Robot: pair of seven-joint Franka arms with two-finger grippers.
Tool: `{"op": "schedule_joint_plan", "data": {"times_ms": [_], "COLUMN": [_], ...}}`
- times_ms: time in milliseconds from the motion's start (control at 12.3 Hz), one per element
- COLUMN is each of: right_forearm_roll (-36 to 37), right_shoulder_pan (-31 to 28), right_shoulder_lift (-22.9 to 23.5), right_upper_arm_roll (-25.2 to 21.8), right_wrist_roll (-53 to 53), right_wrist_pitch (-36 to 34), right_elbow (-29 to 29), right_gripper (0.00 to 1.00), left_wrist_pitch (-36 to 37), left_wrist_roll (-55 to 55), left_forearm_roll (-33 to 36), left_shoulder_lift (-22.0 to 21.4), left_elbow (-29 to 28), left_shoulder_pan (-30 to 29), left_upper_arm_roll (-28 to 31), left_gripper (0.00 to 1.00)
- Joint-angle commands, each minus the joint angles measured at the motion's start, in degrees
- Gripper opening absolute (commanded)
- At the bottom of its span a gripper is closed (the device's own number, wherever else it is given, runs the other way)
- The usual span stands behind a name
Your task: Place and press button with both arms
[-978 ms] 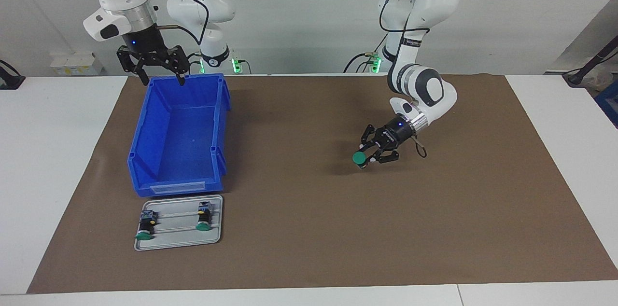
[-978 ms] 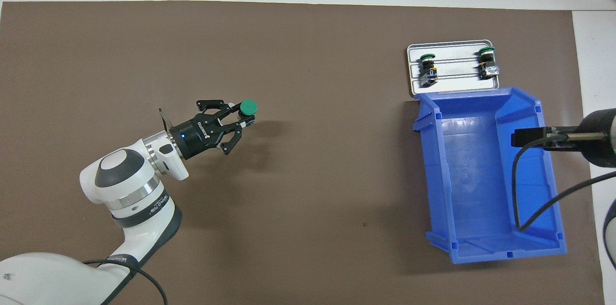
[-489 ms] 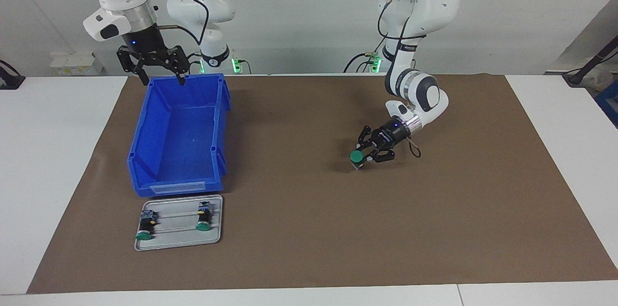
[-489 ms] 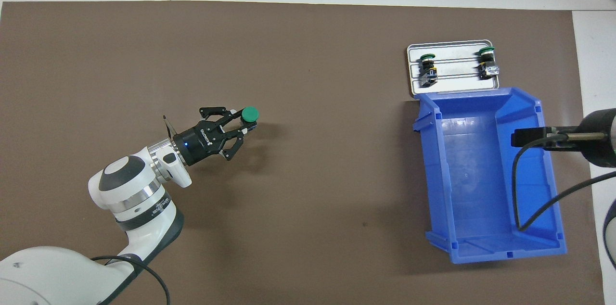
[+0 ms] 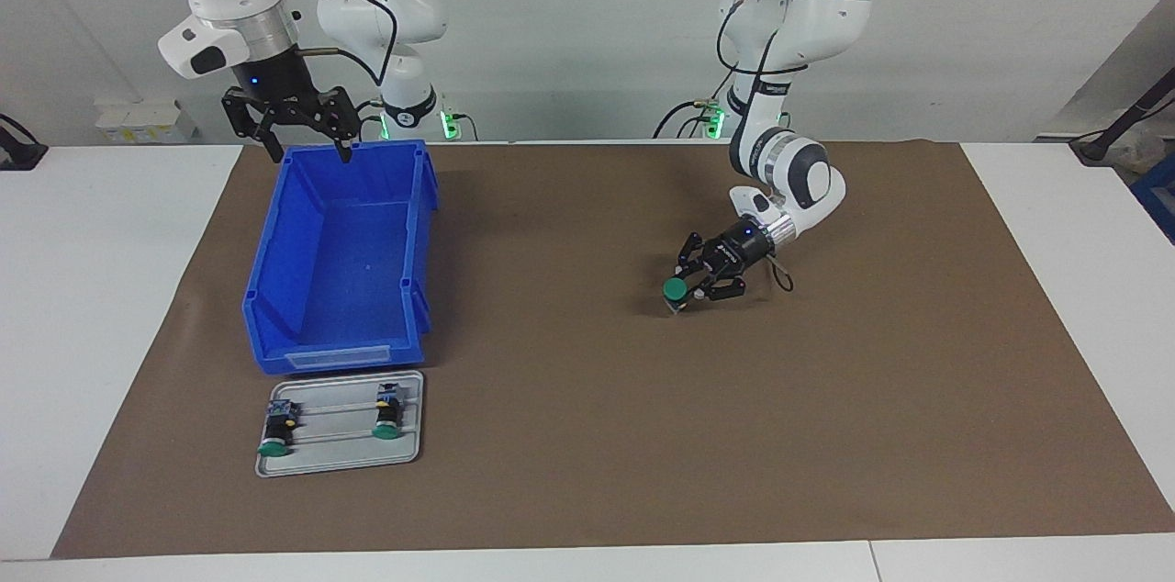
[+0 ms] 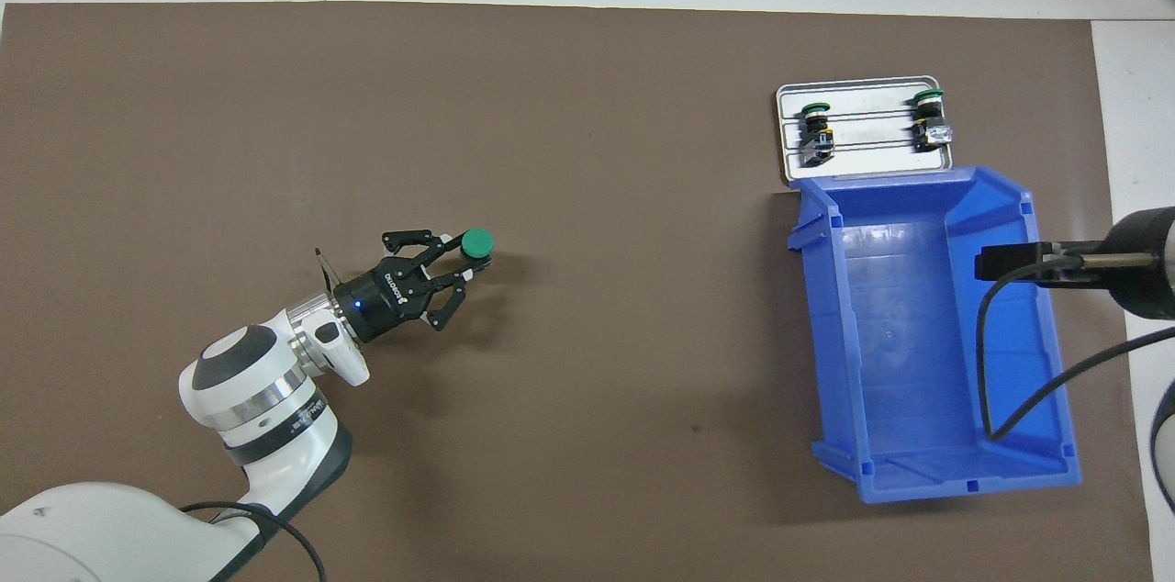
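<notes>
1. Left gripper (image 5: pixel 690 288) is low over the brown mat (image 5: pixel 587 435), toward the left arm's end, fingers clamped on the button (image 5: pixel 676 288), green cap facing up.
2. Facing view: button base looks right at the mat; can't tell if it touches. Overhead view (image 6: pixel 468 253) shows only the cap (image 6: pixel 476 242) past the fingertips, with a shadow beside it.
3. Right gripper (image 5: pixel 307 137) waits over the blue bin (image 5: pixel 275 307), at the rim nearest the robots, jaws spread wide. Overhead shows just its wrist and cable (image 6: pixel 1001 380).
4. Two more buttons (image 5: pixel 274 435) (image 5: pixel 386 419) lie on the metal tray (image 5: pixel 408 453), which touches the bin's farther wall.
</notes>
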State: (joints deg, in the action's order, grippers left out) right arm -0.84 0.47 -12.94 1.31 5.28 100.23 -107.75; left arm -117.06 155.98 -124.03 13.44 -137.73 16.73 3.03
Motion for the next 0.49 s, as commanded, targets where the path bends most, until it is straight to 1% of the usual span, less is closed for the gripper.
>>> {"op": "schedule_joint_plan", "data": {"times_ms": [0,407], "right_forearm_roll": [-1.1,-1.1], "right_shoulder_pan": [-0.3,-0.3], "right_shoulder_lift": [-0.4,-0.4], "right_upper_arm_roll": [0.2,0.2], "right_wrist_roll": [0.6,0.6], "right_wrist_pitch": [-0.7,-0.7], "right_elbow": [0.3,0.3], "right_gripper": [0.99,0.99], "left_wrist_pitch": [1.8,2.0], "left_wrist_roll": [4.6,4.6], "left_forearm_roll": [-1.6,-0.7], "left_shoulder_lift": [-2.1,-2.5], "left_elbow": [-3.2,-4.6], "left_shoulder_pan": [-1.1,-1.8], "left_upper_arm_roll": [0.0,0.1], "left_gripper": [0.0,0.0]}}
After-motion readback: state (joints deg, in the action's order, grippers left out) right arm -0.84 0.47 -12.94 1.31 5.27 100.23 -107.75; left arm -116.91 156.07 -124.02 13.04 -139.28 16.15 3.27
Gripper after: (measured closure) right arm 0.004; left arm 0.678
